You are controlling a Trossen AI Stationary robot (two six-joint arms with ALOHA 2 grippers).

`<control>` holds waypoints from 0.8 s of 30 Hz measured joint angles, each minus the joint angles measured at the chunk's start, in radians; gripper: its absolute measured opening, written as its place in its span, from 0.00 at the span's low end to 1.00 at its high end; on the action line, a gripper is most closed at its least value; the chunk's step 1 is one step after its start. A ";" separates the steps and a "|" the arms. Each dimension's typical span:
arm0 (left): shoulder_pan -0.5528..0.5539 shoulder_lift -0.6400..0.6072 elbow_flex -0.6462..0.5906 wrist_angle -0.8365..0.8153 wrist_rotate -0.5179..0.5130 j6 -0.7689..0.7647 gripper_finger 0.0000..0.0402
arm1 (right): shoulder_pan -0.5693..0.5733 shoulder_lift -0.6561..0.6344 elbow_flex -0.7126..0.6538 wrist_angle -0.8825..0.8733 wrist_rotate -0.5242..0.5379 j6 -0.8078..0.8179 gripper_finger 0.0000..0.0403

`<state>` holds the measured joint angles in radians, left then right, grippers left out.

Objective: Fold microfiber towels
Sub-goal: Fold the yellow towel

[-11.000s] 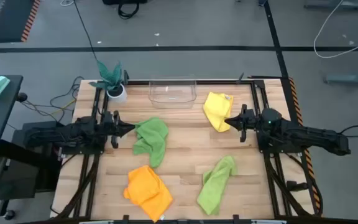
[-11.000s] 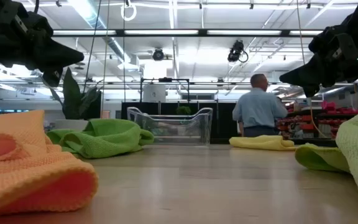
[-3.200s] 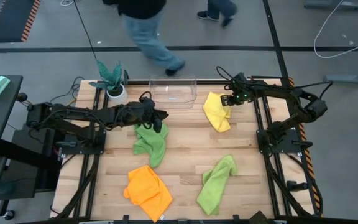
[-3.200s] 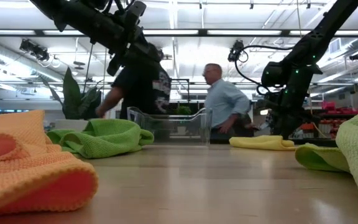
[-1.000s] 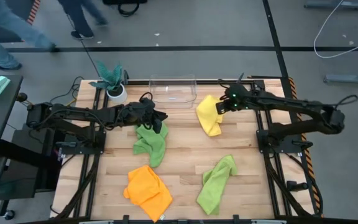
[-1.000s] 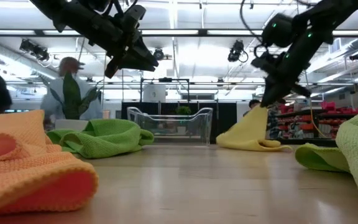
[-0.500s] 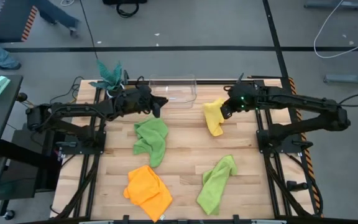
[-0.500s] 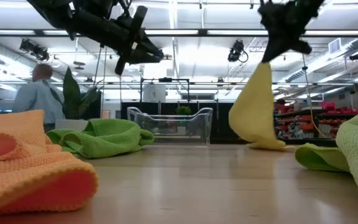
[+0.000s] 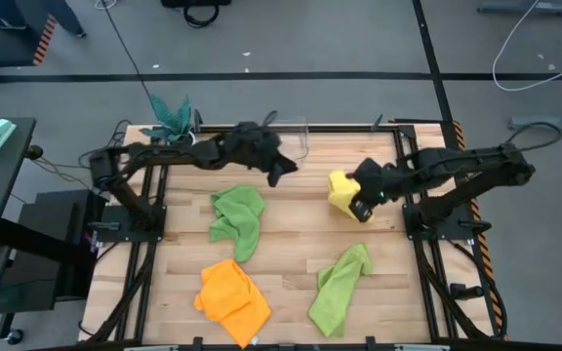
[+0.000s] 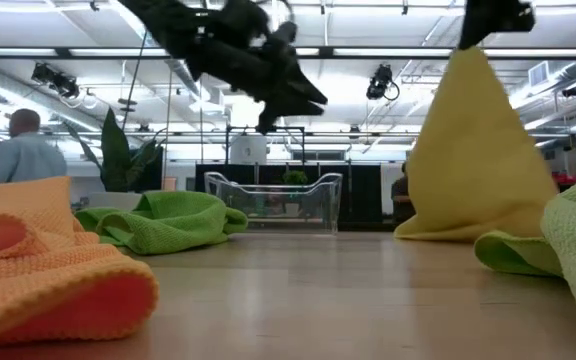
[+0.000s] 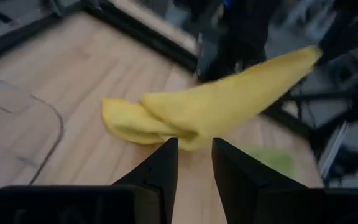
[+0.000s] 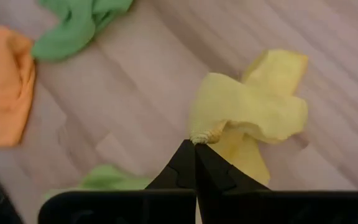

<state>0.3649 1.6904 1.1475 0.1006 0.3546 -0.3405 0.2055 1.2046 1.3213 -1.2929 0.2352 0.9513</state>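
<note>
The yellow towel is drawn up into a cone under my right gripper, which is shut on it at the table's right middle. My left gripper hovers in mid-air left of that towel, open, with nothing between its fingers, pointing toward the towel. One green towel lies crumpled at left centre. An orange towel and a second green towel lie bunched near the front edge. My right gripper pinches a bunched bit of the yellow towel's edge between its two shut fingertips. The fingers slant steeply down from above. The towel hangs below them, and its lower end rests spread on the table.
A clear plastic bin stands at the far edge, partly under the left arm. A teal plant in a white pot is at the far left corner. Bare wood shows in the table's middle. A person is in the room behind.
My right gripper has risen and come toward the near edge, drawing the yellow towel up from a flat heap into a hanging cone whose lower end stays on the table. My left gripper has left the green towel and swung toward the table's right, toward the yellow towel.
</note>
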 joint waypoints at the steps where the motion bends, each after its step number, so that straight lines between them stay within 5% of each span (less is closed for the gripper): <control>1: 0.000 0.031 0.045 -0.049 0.011 0.033 0.27 | 0.030 0.008 0.009 -0.025 0.001 0.034 0.00; 12: 0.012 0.285 0.345 -0.279 0.210 0.143 0.27 | 0.302 0.042 0.072 -0.204 -0.049 0.431 0.00; 24: -0.043 0.530 0.594 -0.309 0.234 0.099 0.27 | 0.375 0.080 0.072 -0.253 -0.103 0.591 0.00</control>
<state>0.3219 2.2206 1.7416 -0.2088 0.5888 -0.2415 0.5801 1.2846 1.3933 -1.5458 0.1321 1.5421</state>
